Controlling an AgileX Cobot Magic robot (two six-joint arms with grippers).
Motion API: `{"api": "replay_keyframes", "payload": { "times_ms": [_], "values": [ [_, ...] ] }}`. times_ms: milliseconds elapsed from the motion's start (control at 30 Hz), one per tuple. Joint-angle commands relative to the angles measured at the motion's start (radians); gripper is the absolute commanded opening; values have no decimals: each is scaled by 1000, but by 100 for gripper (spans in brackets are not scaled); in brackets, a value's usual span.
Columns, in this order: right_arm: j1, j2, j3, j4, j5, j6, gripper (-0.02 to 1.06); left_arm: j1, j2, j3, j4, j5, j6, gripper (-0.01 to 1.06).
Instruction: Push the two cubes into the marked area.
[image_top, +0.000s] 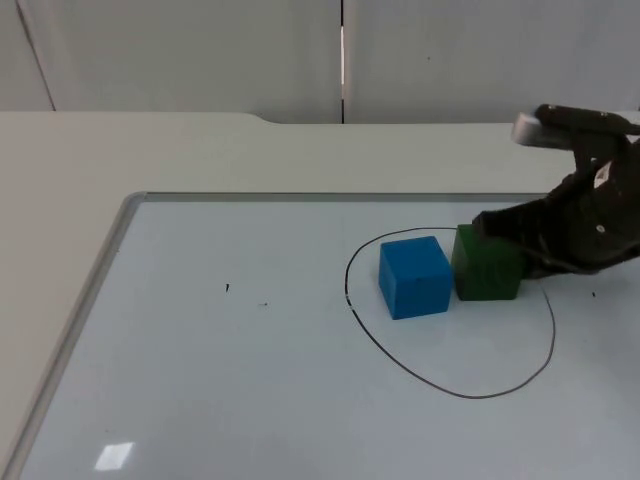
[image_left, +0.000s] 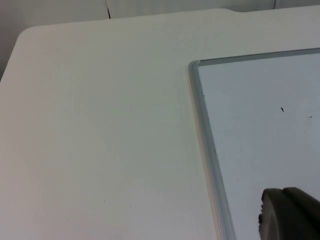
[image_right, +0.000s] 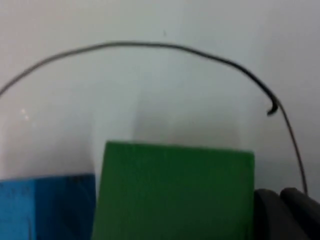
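The right gripper (image_top: 490, 228), fingers shut, touches the green cube (image_top: 487, 266), which lies between it and the blue cube (image_top: 415, 277) inside the black-line oval (image_top: 460, 392).

Glossy whiteboard (image_top: 250, 400), metal-looking frame (image_top: 90, 300), matt cubes (image_top: 415, 278).

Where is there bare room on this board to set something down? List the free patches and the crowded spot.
Free: the wide stretch of whiteboard between its metal frame and the drawn loop, and the loop's near half in front of the cubes. Crowded: the loop's far side, where blue cube and green cube sit together with the right gripper against the green one.
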Motion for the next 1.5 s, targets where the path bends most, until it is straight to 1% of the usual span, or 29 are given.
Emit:
{"api": "replay_keyframes", "payload": {
  "times_ms": [0,67,100,167,267,300,433,467,600,633,767,800,900,967,1067,1200,1333,1367,1467],
  "values": [
    [4,-22,-4,-46,50,-5,4,-1,-4,3,4,-1,0,0],
    [4,-57,-4,-118,118,-5,4,-1,-4,3,4,-1,0,0],
    [4,-57,-4,-118,118,-5,4,-1,-4,3,4,-1,0,0],
    [4,-129,-4,-171,203,-5,4,-1,-4,3,4,-1,0,0],
    [4,-240,-4,-197,264,-5,4,-1,-4,3,4,-1,0,0],
    [4,-240,-4,-197,264,-5,4,-1,-4,3,4,-1,0,0],
    [4,-416,-4,-211,325,-5,4,-1,-4,3,4,-1,0,0],
    [4,-416,-4,-211,325,-5,4,-1,-4,3,4,-1,0,0],
    [4,-613,-4,-224,394,-13,4,-1,-4,3,4,-1,0,0],
    [4,-613,-4,-224,394,-13,4,-1,-4,3,4,-1,0,0],
    [4,-811,2,-224,454,-24,4,-1,-4,3,4,-1,0,0],
    [4,-811,2,-224,454,-24,4,-1,-4,3,4,-1,0,0],
    [4,-958,13,-224,492,-27,4,-1,-4,3,4,-1,0,0],
    [4,-990,13,-224,507,-27,4,-1,-4,3,4,-1,0,0],
    [4,-1085,19,-224,557,-43,4,-1,-4,3,4,-1,0,0],
    [4,-1181,72,-222,559,-64,4,-1,-4,3,4,-1,0,0],
    [4,-1329,188,-218,561,-64,4,-1,-4,3,4,-1,0,0],
    [4,-1329,188,-218,561,-64,4,-1,-4,3,4,-1,0,0],
    [4,-1470,291,-218,585,-64,3,-1,-4,3,4,-1,0,0]
  ]
}}
